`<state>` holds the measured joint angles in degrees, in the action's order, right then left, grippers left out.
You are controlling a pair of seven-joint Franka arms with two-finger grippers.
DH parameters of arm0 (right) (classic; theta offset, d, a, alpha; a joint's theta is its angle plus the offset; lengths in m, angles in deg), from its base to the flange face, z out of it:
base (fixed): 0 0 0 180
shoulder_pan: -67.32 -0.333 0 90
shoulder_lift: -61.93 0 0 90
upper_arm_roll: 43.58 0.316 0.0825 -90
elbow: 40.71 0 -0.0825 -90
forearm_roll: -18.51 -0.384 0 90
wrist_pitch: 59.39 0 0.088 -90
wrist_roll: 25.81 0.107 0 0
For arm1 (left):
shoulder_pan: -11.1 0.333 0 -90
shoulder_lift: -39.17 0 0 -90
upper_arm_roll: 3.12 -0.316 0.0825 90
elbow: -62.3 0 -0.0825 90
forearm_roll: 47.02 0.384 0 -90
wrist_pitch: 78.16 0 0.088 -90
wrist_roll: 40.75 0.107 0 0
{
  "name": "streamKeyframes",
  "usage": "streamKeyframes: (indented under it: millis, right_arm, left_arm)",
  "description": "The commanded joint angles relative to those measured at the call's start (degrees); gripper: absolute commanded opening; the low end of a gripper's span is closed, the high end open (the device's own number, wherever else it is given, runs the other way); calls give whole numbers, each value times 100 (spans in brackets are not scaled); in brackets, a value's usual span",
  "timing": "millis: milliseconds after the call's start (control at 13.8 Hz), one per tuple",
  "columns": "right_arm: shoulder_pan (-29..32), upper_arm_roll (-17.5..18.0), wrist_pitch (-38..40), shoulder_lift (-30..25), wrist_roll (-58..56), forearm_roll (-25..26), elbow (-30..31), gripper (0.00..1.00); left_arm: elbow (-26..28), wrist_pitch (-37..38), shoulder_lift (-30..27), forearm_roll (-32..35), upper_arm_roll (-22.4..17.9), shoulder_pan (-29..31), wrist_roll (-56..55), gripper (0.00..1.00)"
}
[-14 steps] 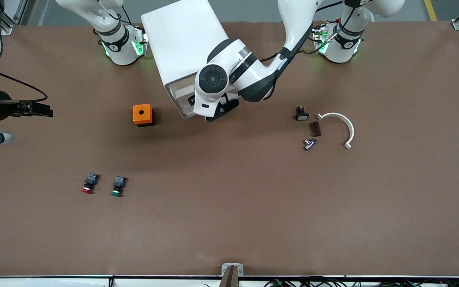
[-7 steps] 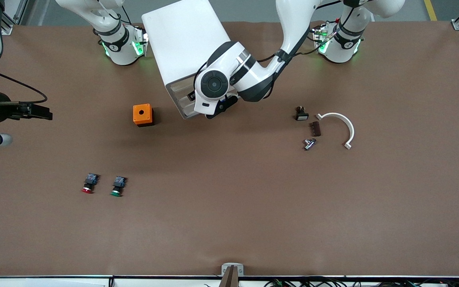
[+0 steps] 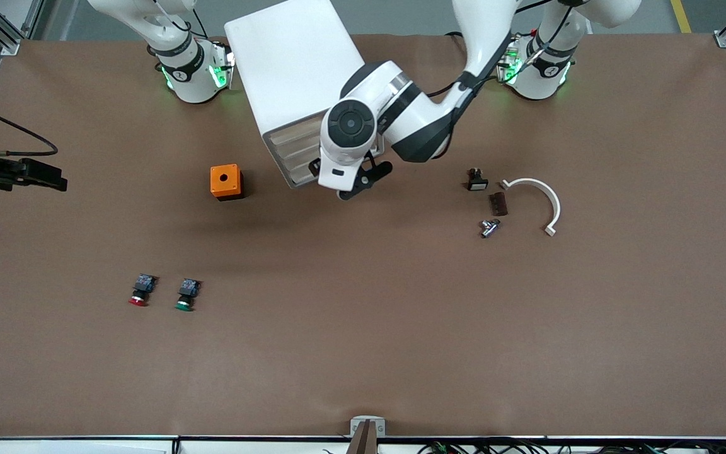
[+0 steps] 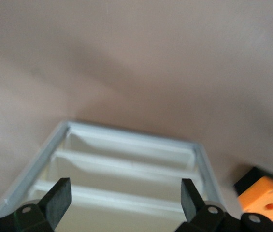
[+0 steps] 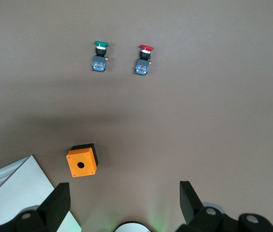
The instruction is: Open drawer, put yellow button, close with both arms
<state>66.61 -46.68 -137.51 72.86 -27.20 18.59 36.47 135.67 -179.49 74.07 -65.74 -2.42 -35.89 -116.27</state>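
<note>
Hovering just in front of the white cabinet (image 3: 290, 60): left gripper (image 3: 353, 183), at the end of the arm that reaches in from the left arm's base. Stands with fingers (image 4: 59, 200) spread wide and nothing between them. Looks, in the left wrist view, straight at the cabinet's stacked cream fronts (image 4: 126, 166). Touches none of them, as far as can be told.

Top drawer (image 3: 293, 133): sits pushed in, front level with the fronts below it. Yellow button: cannot be made out in any view.

Waiting over the right arm's end of the table (image 3: 363, 353): right gripper (image 3: 48, 176), fingers (image 5: 59, 200) likewise wide apart and empty (wrist camera pointing down at the tabletop).

Sitting beside the cabinet, toward the right arm's end: orange box (image 3: 225, 181) with a round hole in its top. Lying well nearer to the front camera than that box, side by side but apart: red-capped button (image 3: 139, 291) and green-capped button (image 3: 186, 295), each with a blue rear block.

Resting toward the left arm's end, grouped close together: small black switch (image 3: 476, 181), brown block (image 3: 497, 203), metal fitting (image 3: 489, 227), and a curved white bracket (image 3: 542, 198) just beside them.
</note>
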Motion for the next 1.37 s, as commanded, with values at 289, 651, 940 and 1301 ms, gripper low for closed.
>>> streamKeyframes:
  millis: [289, 651, 940, 1301]
  right_arm:
    - [141, 64, 401, -100, -45, 71, -229, 100]
    - [185, 82, 728, -363, -37, -34, -274, 100]
    - [185, 90, 702, -626, -37, -34, 58, 100]
    - [177, 90, 431, -978, -28, -34, 506, 100]
  left_arm:
    - [134, 1701, -1151, 657, 28, 1392, 1845, 99]
    - [152, 2669, -1793, 992, 36, 2561, 3567, 99]
    - [230, 3180, -2180, 1248, 36, 3422, 5009, 99]
    - [897, 3023, -2734, 1503, 80, 4267, 6031, 99]
